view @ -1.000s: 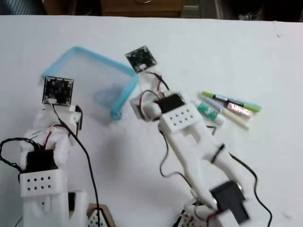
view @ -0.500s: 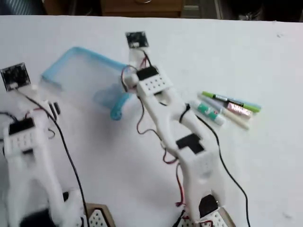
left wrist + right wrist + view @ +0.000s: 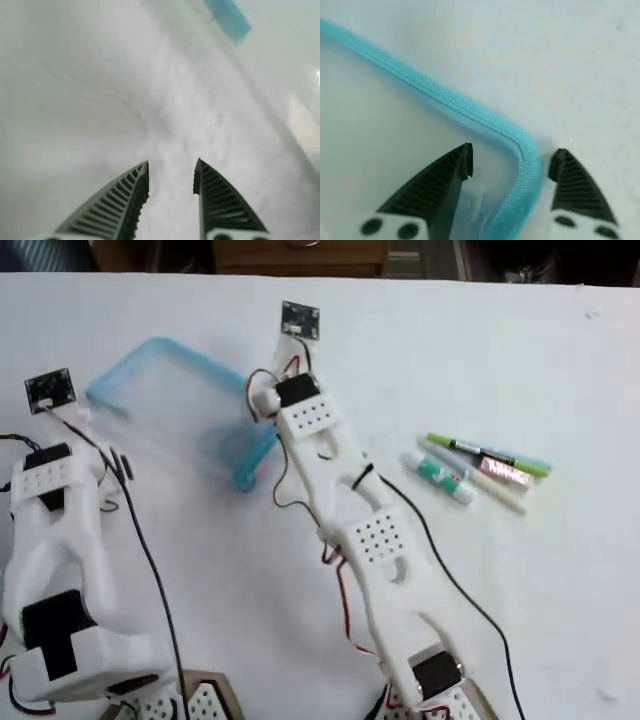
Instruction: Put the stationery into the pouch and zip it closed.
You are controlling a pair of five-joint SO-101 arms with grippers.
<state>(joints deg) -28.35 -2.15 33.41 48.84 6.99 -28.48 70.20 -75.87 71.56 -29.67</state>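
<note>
**A:** At the left edge, the left gripper (image 3: 172,162) hangs low near the pouch (image 3: 170,390). Its jaws are partly apart with nothing between them.

**B:** The pouch lies flat, upper left. At centre, the right gripper (image 3: 515,148) is spread wide, straddling the blue corner trim. Its arm is stretched long across the table (image 3: 560,360).

**A:** I'd pinch that trim squarely, not the slick film, then lift gently to open the mouth.

**B:** The stationery (image 3: 478,468) waits well apart, right of centre.

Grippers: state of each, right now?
Left gripper: open, holding nothing.
Right gripper: open, straddling the pouch's blue edge, not shut on it.
</note>
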